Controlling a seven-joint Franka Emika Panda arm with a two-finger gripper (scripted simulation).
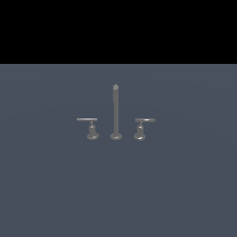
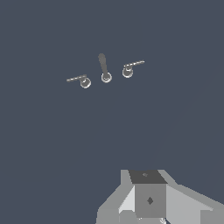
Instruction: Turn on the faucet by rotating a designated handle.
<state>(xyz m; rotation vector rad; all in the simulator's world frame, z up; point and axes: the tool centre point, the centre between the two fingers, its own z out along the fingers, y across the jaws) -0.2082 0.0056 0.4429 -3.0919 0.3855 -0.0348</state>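
The claw [image 2: 151, 205] shows only as a grey block at the wrist view's edge, well apart from the faucet; whether it is released or clenched I cannot tell. The faucet [image 1: 115, 111] stands on the dark floor [image 1: 55, 194], post upright between 2 levers. The handle [image 1: 141, 127] sits on the exterior view's right.

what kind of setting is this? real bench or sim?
Looks like a bare simulator scene, not a real room: a flat, featureless blue-grey floor, a plain black backdrop, and one lone grey faucet with two lever handles standing on the floor.
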